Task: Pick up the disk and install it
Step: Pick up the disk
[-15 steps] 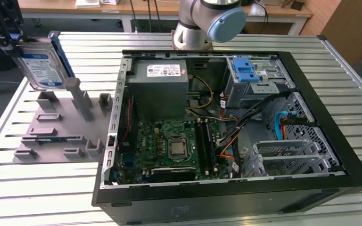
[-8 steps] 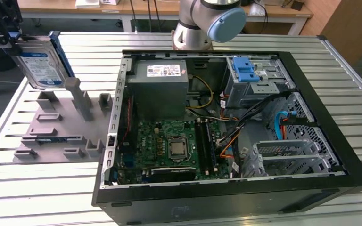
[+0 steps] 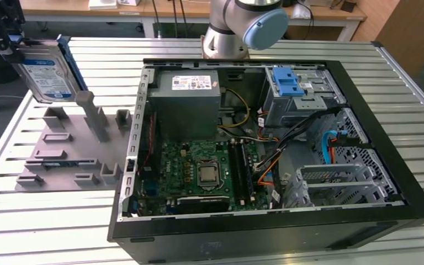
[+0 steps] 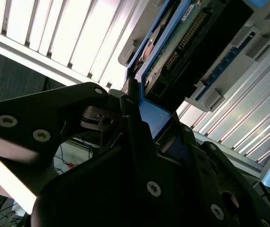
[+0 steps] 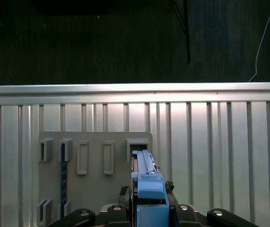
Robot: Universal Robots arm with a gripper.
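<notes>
Claw (image 3: 9, 44) is clamped tight on the disk (image 3: 48, 74), grabbing it by the blue bracket. You can see that pretty well in the second wrist view. The drive hangs upright straight under the claw, label facing out. Right beneath that is the grey holder rack (image 3: 64, 149) on the slatted table (image 3: 50, 221). The open PC case (image 3: 411, 187) sits well away from the claw, toward the exterior view's right.

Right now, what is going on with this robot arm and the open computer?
The arm's gripper is shut on the disk, a flat silver-metal hard drive with a blue-and-white label in a blue plastic bracket. It holds the disk upright over the grey plastic holder plate, to the exterior view's left of the open black computer case. The disk is not in the case yet.
</notes>
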